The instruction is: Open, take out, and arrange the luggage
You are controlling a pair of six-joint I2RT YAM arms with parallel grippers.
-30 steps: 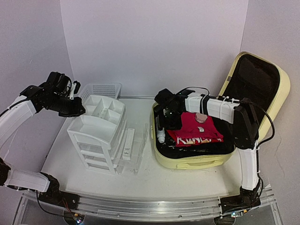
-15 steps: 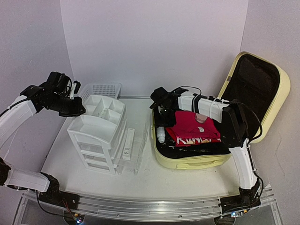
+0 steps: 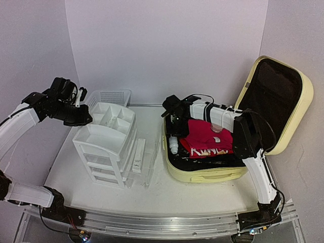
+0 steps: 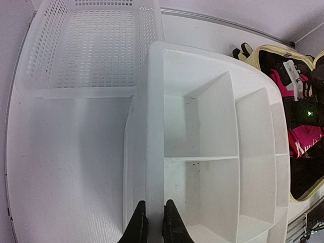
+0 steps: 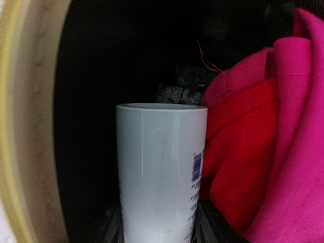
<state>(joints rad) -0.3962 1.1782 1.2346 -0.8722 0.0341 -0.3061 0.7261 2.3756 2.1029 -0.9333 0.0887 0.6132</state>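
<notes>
The pale-yellow luggage [image 3: 202,174] lies open at the right, its lid [image 3: 299,101] standing up. In it lies a white bottle [image 3: 174,147] along the left wall, beside folded pink and red clothes [image 3: 210,136]. My right gripper [image 3: 174,129] reaches into that left side. In the right wrist view the bottle [image 5: 159,172] fills the gap between the dark fingers [image 5: 112,228], which stand open at both its sides. My left gripper [image 3: 85,120] sits at the left rim of the white drawer unit [image 3: 106,142], its fingers [image 4: 137,225] shut on that rim.
A white mesh basket [image 3: 111,96] stands behind the drawer unit by the back wall. A clear pulled-out drawer [image 3: 143,159] with a small white box lies between the unit and the luggage. A small pink-white item [image 3: 216,126] rests on the clothes.
My right gripper has shifted a little left and back along the suitcase's left wall, and the arm's elbow has swung left. The left arm has not moved.
</notes>
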